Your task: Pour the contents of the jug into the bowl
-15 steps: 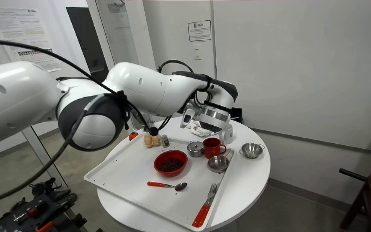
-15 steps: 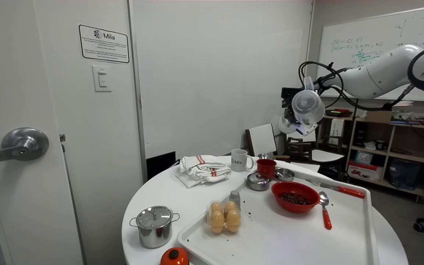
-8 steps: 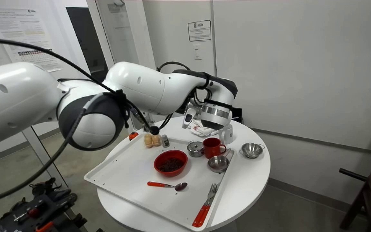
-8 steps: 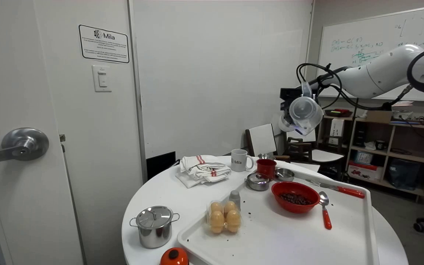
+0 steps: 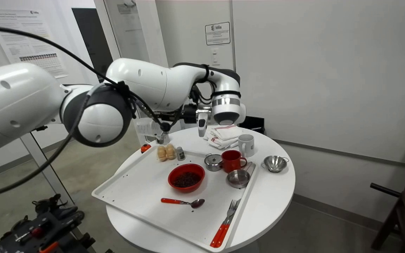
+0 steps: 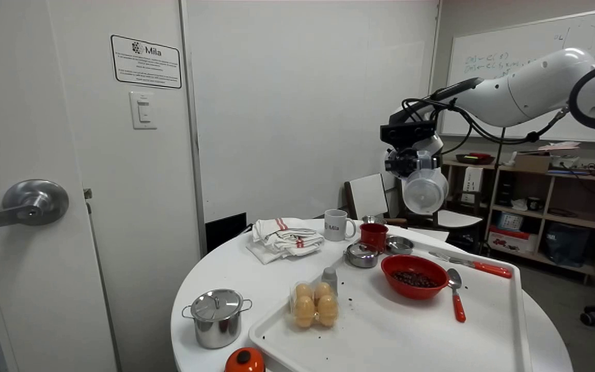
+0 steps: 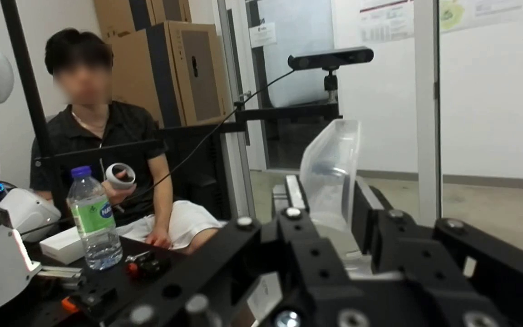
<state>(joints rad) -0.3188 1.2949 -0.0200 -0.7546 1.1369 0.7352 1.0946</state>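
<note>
A lidded pot stands near the left edge of the round table in an exterior view; rightward, the red bowl holds dark bits — and, well apart from it, the gripper pinches the jug aloft, higher than the far edge.

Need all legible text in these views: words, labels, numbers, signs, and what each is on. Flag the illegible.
"Mila": wall sign; its finer print is too small.
"Mila": white mug.
"NA", further letters unclear: water bottle.
Too small or blurred: wall posters, whiteboard, shelf boxes, shelf bag.
</note>
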